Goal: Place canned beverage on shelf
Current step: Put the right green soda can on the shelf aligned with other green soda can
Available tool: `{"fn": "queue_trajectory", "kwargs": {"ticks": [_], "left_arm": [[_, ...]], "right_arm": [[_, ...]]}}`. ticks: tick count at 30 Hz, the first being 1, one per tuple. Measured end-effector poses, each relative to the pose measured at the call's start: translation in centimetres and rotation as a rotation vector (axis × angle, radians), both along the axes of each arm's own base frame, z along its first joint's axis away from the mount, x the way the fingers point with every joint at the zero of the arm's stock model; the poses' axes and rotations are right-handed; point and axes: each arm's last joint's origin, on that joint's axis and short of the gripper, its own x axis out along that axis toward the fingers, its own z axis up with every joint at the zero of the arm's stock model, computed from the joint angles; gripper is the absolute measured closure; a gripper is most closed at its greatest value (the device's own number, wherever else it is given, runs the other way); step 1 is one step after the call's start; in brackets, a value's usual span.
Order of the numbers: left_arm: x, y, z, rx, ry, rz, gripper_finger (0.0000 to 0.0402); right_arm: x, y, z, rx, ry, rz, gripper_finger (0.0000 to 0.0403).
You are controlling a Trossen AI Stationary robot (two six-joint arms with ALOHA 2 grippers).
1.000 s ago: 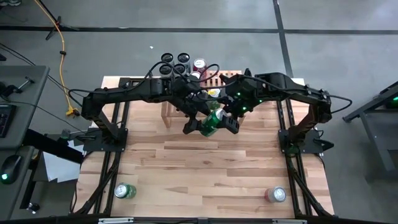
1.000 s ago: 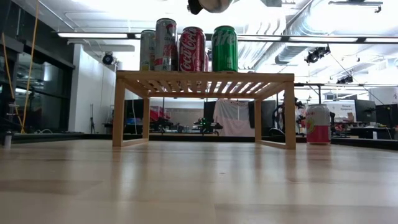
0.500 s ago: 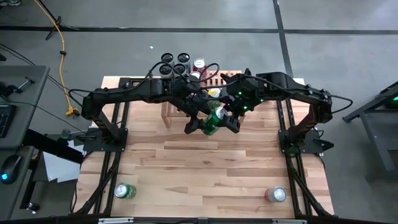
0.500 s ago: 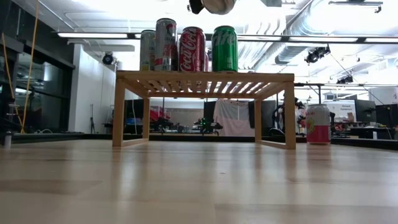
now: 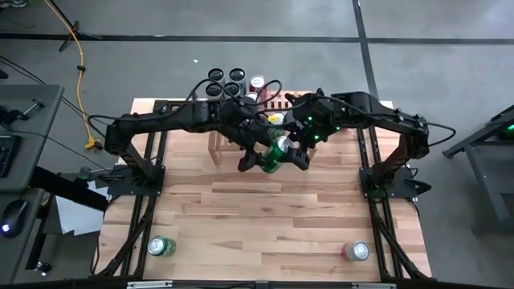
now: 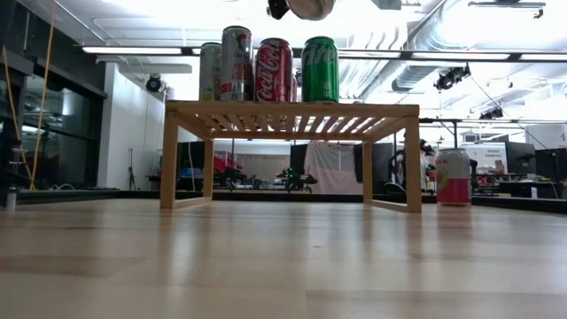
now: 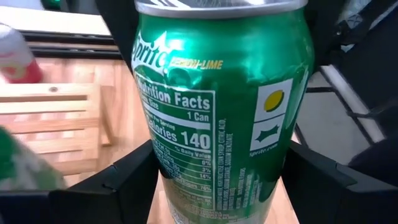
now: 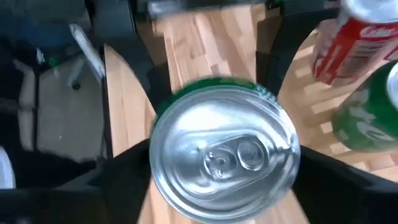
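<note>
A green Sprite can [image 5: 275,156] hangs in the air in front of the shelf [image 5: 215,144], with both grippers around it. My left gripper [image 5: 271,163] is shut on its lower body. My right gripper [image 5: 283,144] stands open at the can's silver top end [image 8: 225,157], one finger on each side of the rim; whether they touch it I cannot tell. In the low view only the can's bottom [image 6: 306,7] shows, high above the shelf [image 6: 292,111]. On the shelf stand a silver can [image 6: 235,62], a red Coca-Cola can [image 6: 273,69] and a green can [image 6: 320,69]. My left gripper pinches the Sprite can's lower body [image 7: 171,180] between its two fingers [image 7: 124,186], one on each side of the round wall. The fingers slant downward from the table's far left. The can is lifted clear of table and shelf, tilted with its top toward the far side.
A pink can [image 6: 453,177] stands on the table beside the shelf's right leg. Near the table's front edge stand a green can [image 5: 161,246] at the left and a red can [image 5: 356,251] at the right. A pack of dark-topped cans [image 5: 225,80] sits on the left of the shelf.
Both arms have kept their places above the table in front of the shelf. The Sprite can has stayed in the air between the two grippers; in the high view its silver top now shows a little more.
</note>
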Motion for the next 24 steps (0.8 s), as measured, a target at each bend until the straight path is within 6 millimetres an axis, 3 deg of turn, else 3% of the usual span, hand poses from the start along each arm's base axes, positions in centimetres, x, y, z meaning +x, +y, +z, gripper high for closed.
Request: {"fn": "queue_trajectory", "kwargs": {"ticks": [2,4,10,15,19,24], "left_arm": [[-0.3,0.3,0.2,0.02,-0.002,0.025,0.0129],[-0.6,0.6,0.2,0.023,0.018,0.038,0.0129],[-1.5,0.9,0.2,0.055,0.073,0.06,0.0129],[-2.1,0.8,-0.3,0.049,0.152,0.061,0.0129],[-3.1,0.6,0.7,0.062,0.096,0.077,0.0129],[-5.5,0.7,1.6,0.034,-0.1,0.181,0.0129]], "right_arm": [[0.1,-0.1,0.2,0.009,-0.015,-0.018,0.0042],[0.2,-0.2,0.3,0.0,-0.032,-0.026,0.0019],[-0.7,-1.0,0.9,-0.011,-0.051,-0.039,0.0047],[-2.8,-1.8,2.2,-0.092,-0.081,-0.113,0.0049],[-4.5,-1.8,2.7,-0.17,-0.062,-0.176,0.0049],[-5.7,-1.1,2.7,-0.22,-0.018,-0.185,0.0048]]}}
